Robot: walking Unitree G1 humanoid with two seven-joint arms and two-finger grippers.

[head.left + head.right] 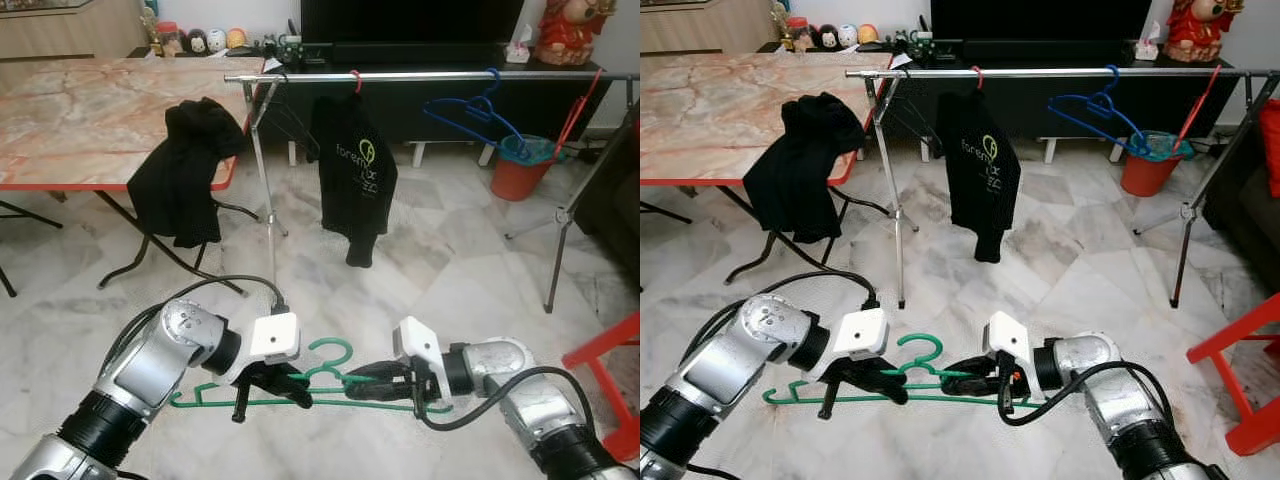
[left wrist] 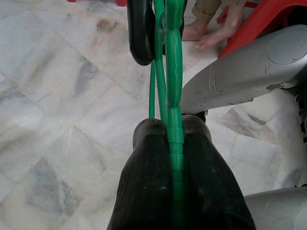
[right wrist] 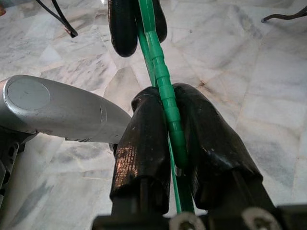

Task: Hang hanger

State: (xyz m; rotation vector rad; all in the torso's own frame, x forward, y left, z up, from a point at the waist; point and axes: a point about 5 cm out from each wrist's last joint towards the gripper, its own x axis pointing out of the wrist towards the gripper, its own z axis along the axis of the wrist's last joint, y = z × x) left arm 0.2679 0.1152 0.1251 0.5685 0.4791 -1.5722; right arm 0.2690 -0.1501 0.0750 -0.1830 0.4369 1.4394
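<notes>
hanger (image 1: 330,372): green plastic, lower centre of the head views, held roughly level above the marble floor (image 1: 420,260), hook pointing up and away from the robot.
left gripper (image 1: 272,385): lower centre-left, fingers (image 2: 148,191) closed on the hanger, green bar pinched between the pads in the left wrist view.
right gripper (image 1: 368,378): lower centre-right, fingers (image 3: 144,143) also clamped on the hanger; ribbed green section sits between the two pads in the right wrist view.
grippers: facing each other, tips close together, both on the same hanger.
rail (image 1: 430,76): silver clothes rack bar across the upper frame, on thin metal legs, well apart from the hanger.
shirt (image 1: 355,170): black, green print, hanging from the rail on a red hook, upper centre.
blue hanger (image 1: 470,110): on the rail, upper right.
table (image 1: 90,110): marble top, red edge, upper left; black garment (image 1: 185,170) draped over its corner.
bucket (image 1: 520,165): orange, upper right on the floor.
person: bare feet (image 2: 211,33) next to a red chair in the left wrist view.
</notes>
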